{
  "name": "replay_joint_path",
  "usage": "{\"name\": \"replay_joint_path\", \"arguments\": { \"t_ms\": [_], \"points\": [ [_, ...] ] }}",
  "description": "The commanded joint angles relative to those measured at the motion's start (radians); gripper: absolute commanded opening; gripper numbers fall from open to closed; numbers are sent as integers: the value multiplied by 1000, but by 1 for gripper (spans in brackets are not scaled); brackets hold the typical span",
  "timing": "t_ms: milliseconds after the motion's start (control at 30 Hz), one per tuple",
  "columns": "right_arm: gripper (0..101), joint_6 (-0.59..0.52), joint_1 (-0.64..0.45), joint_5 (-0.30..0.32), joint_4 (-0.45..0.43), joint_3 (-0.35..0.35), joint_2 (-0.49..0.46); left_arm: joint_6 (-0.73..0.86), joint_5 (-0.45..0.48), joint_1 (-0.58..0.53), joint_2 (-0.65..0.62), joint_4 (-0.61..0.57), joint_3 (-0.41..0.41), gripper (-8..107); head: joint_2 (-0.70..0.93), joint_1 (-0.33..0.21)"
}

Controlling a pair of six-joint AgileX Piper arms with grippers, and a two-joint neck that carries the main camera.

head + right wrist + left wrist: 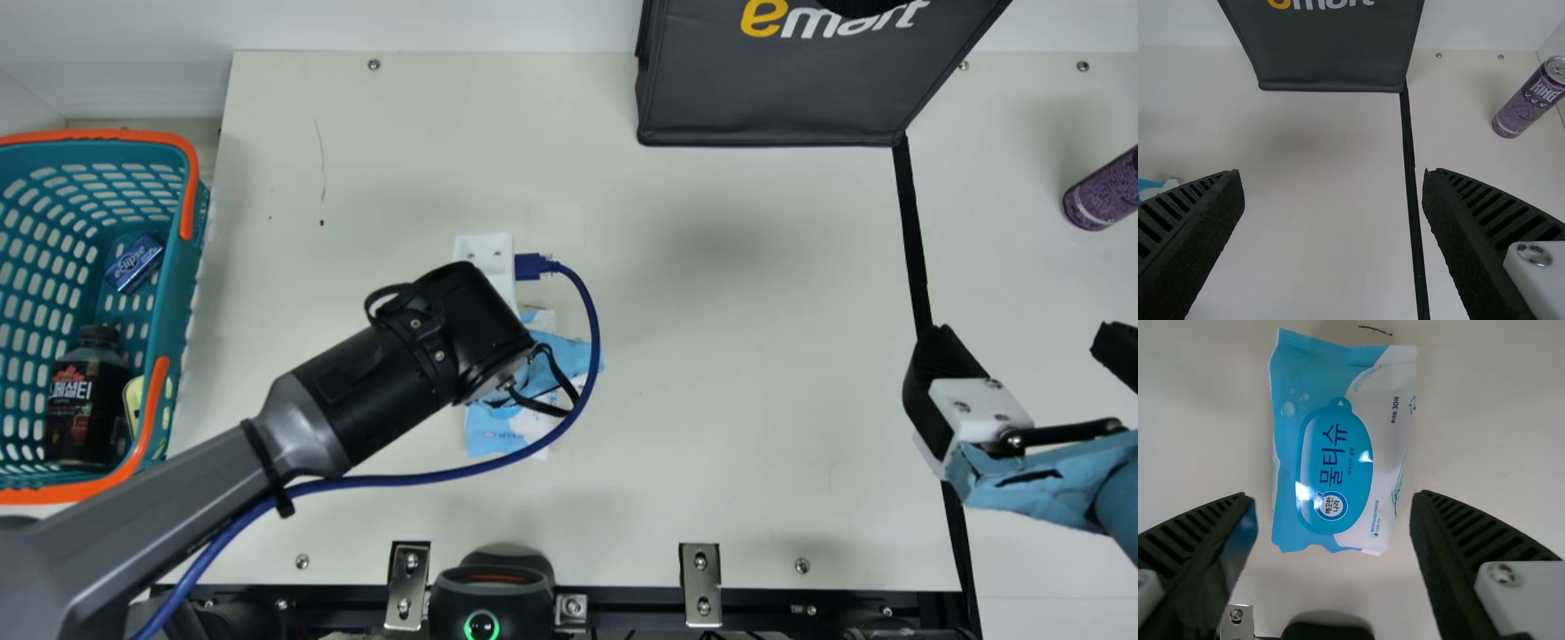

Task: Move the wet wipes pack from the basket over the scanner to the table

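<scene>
In the main view my left gripper (498, 356) is over the middle of the table, its fingers hidden under the wrist. The blue and white wet wipes pack (502, 433) lies partly covered below it. In the left wrist view my left gripper (1333, 499) stands open, and the pack (1385, 473) lies face up on the table, free of both fingers. The black scanner (489, 591) is at the table's front edge, with a green ring lit. My right gripper (1022, 345) is at the right side; in the right wrist view the right gripper (1333, 176) is open and holds nothing.
The teal basket (182, 302) at the left holds a dark bottle (86, 400), a small blue pack (134, 264) and a yellowish item (133, 404). A black bag (773, 98) stands at the back. At the far right is a purple can (1102, 194).
</scene>
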Motion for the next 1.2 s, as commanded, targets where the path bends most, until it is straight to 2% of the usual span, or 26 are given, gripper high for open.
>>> {"name": "replay_joint_path", "arguments": {
  "t_ms": [0, 100, 333, 1167],
  "points": [
    [95, 0, 0, 0, 0, 0, 0, -1, 0, -1, -1, -1, 2, 82, 0, -29],
    [95, 0, 0, 0, 0, 0, 0, -1, 0, -2, 1, -1, 2, 90, 0, -29],
    [95, 0, 0, 0, 0, 0, 0, -3, -16, -2, 13, 8, 11, 90, 0, -29],
    [95, 0, 0, 1, 0, 0, 0, -17, -222, 2, 52, 12, 157, 90, 0, -29]
  ]
}}
